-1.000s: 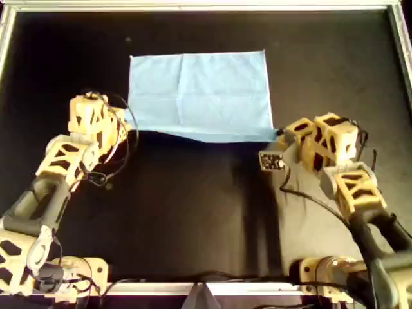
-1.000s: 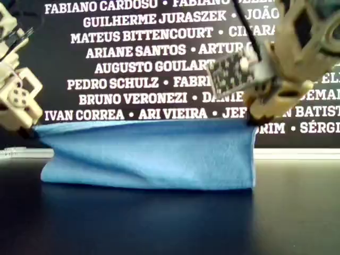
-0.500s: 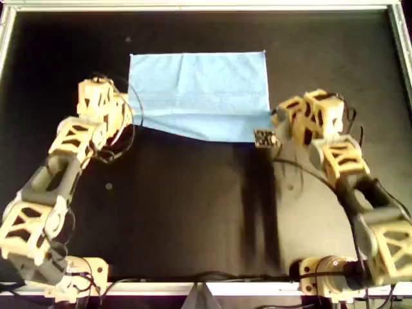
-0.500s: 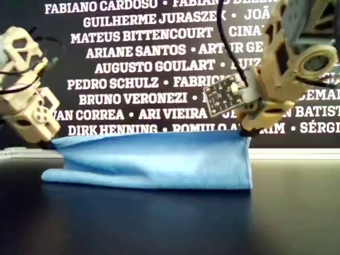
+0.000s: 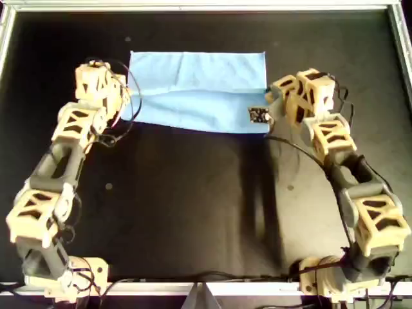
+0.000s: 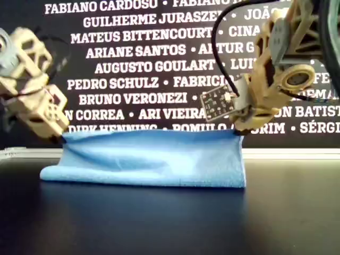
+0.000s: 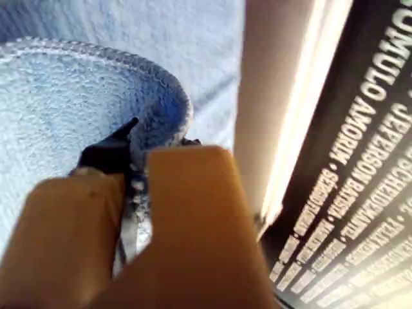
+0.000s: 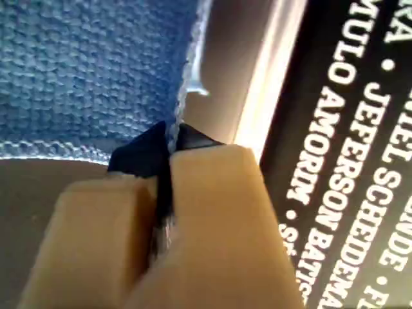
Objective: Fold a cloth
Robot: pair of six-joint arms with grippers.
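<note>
Since the earlier frames both arms have carried the lifted edge further toward the back of the black desk (image 5: 193, 212), so the fold is now narrower in the overhead view. Nearest the exterior camera lies the rounded fold line of the thin light-blue fabric cloth (image 6: 154, 159). Above it, the left gripper (image 7: 135, 161) is closed on one corner of the raised edge, and the right gripper (image 8: 168, 151) pinches the other. Behind, the far edge lies flat. I think the risk is uneven travel: if one arm goes ahead, the corners would land crooked, or the thin cloth could slip out.
</note>
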